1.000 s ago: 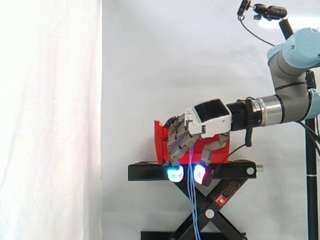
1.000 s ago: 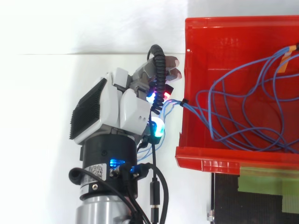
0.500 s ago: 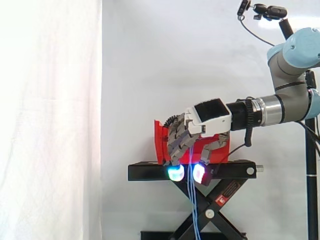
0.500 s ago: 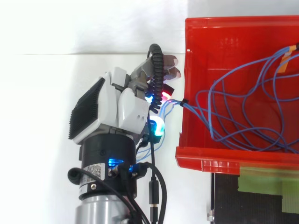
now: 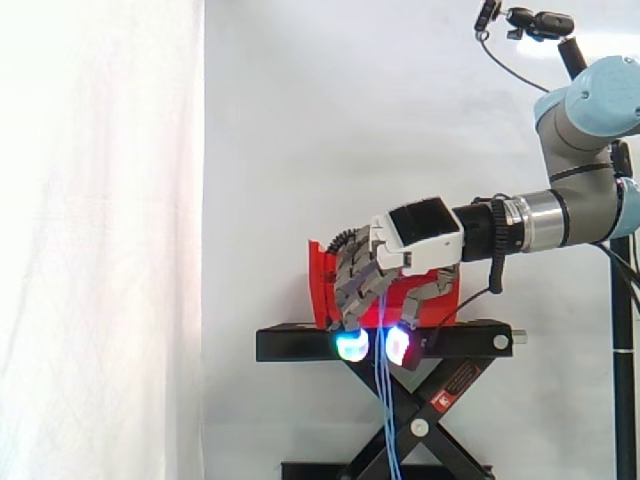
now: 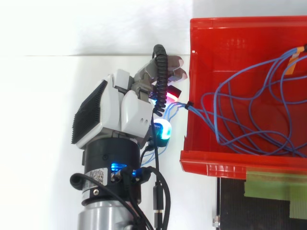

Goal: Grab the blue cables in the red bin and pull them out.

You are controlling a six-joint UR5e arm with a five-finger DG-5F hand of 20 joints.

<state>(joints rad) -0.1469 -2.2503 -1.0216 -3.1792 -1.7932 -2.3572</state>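
Observation:
A bundle of thin blue cables (image 6: 249,125) lies looped in the red bin (image 6: 207,161). One part of it runs over the bin's left wall to my hand (image 6: 121,113), which sits just left of the bin. In the side view the hand (image 5: 415,236) hangs in front of the bin (image 5: 320,282) with its fingers curled downward. The blue cables (image 5: 384,400) drop straight down from between the fingers and thumb, past the glowing cyan and red pads. The hand is open around the cables.
The bin stands on a black scissor-lift stand (image 5: 300,344) before a white curtain. An orange tag (image 6: 291,65) sits on the cables at the bin's far right. Green tape (image 6: 273,185) lies on the stand below the bin's lower rim.

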